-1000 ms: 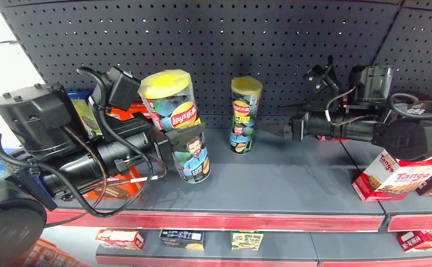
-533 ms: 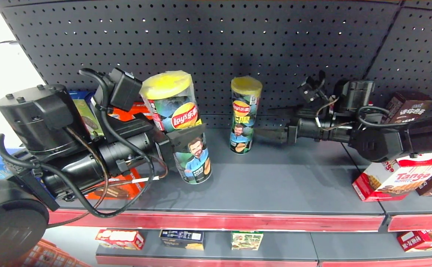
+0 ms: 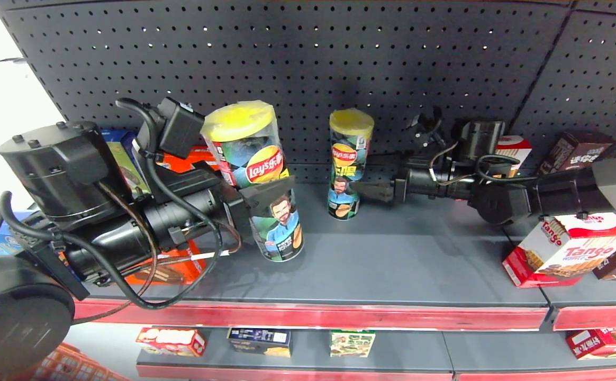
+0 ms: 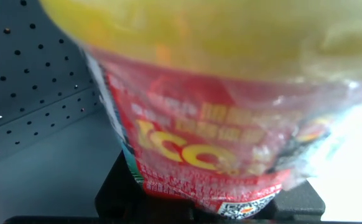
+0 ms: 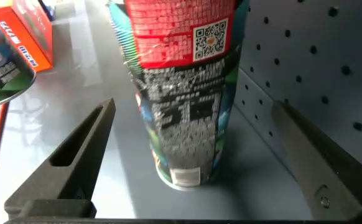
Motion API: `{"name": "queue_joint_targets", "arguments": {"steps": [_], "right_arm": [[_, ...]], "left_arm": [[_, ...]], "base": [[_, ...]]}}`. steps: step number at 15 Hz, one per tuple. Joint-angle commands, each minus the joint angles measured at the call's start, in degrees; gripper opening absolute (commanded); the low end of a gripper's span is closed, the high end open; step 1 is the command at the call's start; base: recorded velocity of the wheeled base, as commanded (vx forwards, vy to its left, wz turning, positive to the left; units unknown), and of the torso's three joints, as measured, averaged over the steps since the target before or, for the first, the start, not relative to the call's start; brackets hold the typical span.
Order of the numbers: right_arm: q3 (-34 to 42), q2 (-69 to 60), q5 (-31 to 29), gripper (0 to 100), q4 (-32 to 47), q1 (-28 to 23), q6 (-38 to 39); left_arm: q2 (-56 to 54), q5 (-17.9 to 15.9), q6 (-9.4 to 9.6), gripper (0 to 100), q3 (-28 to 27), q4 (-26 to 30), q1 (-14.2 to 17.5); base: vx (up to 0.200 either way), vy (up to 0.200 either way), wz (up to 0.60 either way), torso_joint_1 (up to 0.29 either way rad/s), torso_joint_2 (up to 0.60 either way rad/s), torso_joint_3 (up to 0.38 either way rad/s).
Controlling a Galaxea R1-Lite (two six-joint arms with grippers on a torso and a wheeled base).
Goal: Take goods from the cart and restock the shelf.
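Note:
A tall chips can with a yellow lid leans to one side at the left of the grey shelf, its lower end at the shelf board. My left gripper is shut on its middle; up close the can crowds the left wrist view. A second, smaller chips can stands upright near the pegboard. My right gripper is open beside it. In the right wrist view that can stands between the two spread fingers without touching them.
The pegboard back wall is close behind both cans. A red and white wafer box and brown boxes sit to the right, orange boxes to the left. Small boxes line the lower shelf. A red cart basket shows lower left.
My right arm has moved left along the shelf, bringing its open fingers up around the standing can. The left arm and its can have barely shifted.

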Motion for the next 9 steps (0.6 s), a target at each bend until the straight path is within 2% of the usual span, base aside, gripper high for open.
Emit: {"name": "queue_joint_targets", "arguments": {"steps": [1,9], "right_arm": [[-2.2,2.4,0.0,100,0.1,0.4,0.0],[-10.0,7.8,1.0,100,-0.3,1.7,2.5]], "left_arm": [[0.3,0.0,-0.01,0,0.0,0.0,0.1],[0.7,0.0,-0.01,0,0.1,0.0,0.1]], "base": [[0.000,0.000,0.00,0.000,0.00,0.000],[0.000,0.000,0.00,0.000,0.00,0.000]]}}
